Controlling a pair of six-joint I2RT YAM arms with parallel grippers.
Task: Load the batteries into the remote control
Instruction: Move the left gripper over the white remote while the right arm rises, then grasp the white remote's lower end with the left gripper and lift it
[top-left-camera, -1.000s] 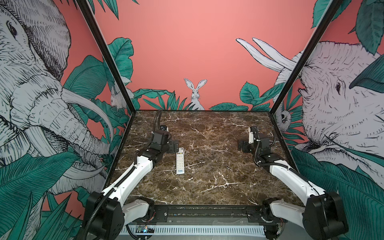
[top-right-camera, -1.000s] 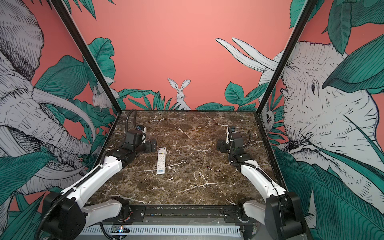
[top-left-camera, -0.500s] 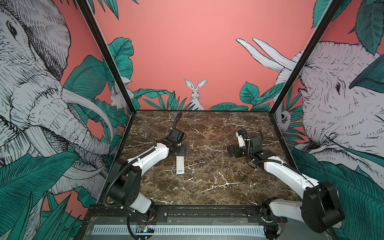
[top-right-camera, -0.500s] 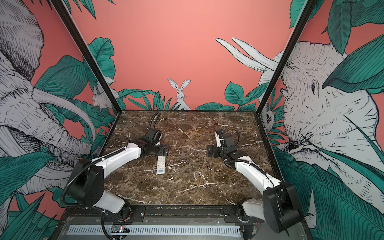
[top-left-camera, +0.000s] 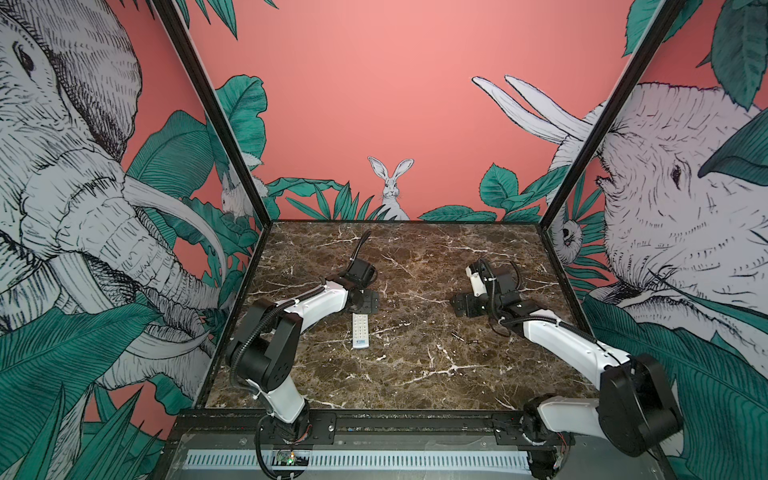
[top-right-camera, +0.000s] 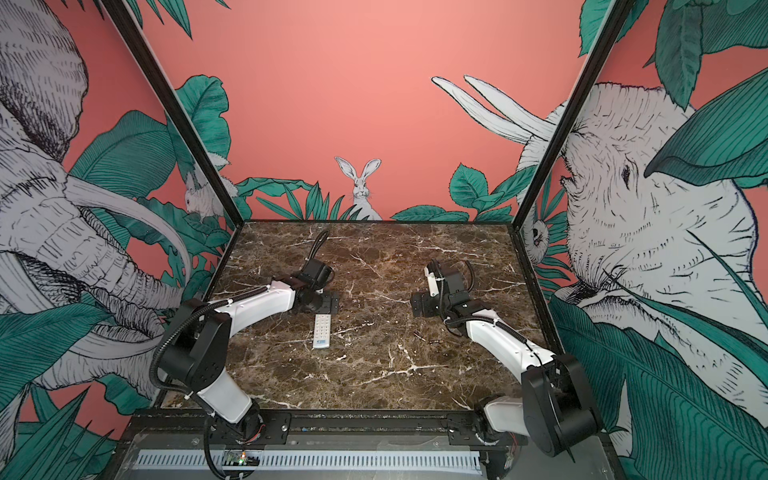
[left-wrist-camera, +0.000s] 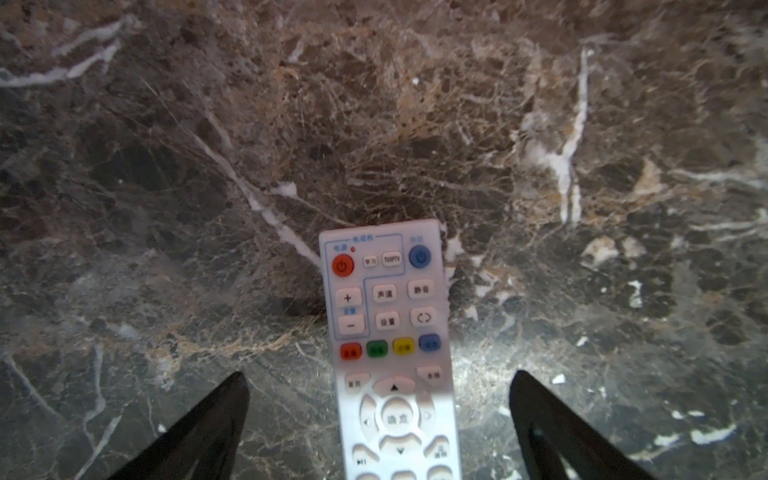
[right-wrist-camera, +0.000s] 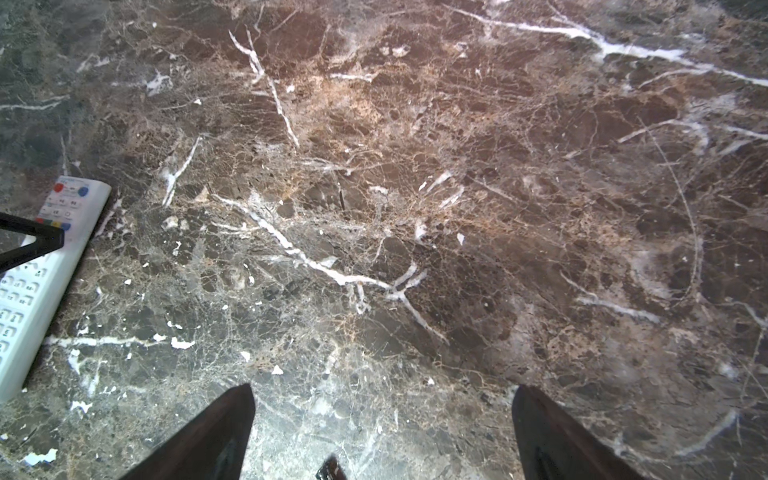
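On the dark marble table (top-left-camera: 415, 374), left of the middle, we are seeing the remote control (top-left-camera: 360, 331) lying flat with its buttons facing up. Its blue logo band (top-left-camera: 360, 343) is sitting at the end nearer the robot's base, and the writing on it is showing too small for us to read in both top views. We are watching the left gripper (top-left-camera: 362, 311) hanging over the remote's far end with its jaws spread wide. In the left wrist view its two dark fingers (left-wrist-camera: 216, 419) are standing on either side of the white body, apart from its edges and gripping nothing. From that view we are reading a red power key (left-wrist-camera: 343, 265) and a blue power key (left-wrist-camera: 419, 257), plus and minus keys, the Chinese labels 声道 and 设置, and 确定 on the round centre key (left-wrist-camera: 397, 417); the smaller captions are blurring beyond reading. We are finding the batteries (top-left-camera: 456, 335) lying loose on the marble as two slim dark cylinders, near each other, well apart from the remote and near the right forearm (top-left-camera: 557, 340). The right gripper (top-left-camera: 466, 308) is hovering farther back, released and wide over the marble. In the right wrist view a small dark thing is showing at the frame edge between its fingers, and we cannot tell what it is.
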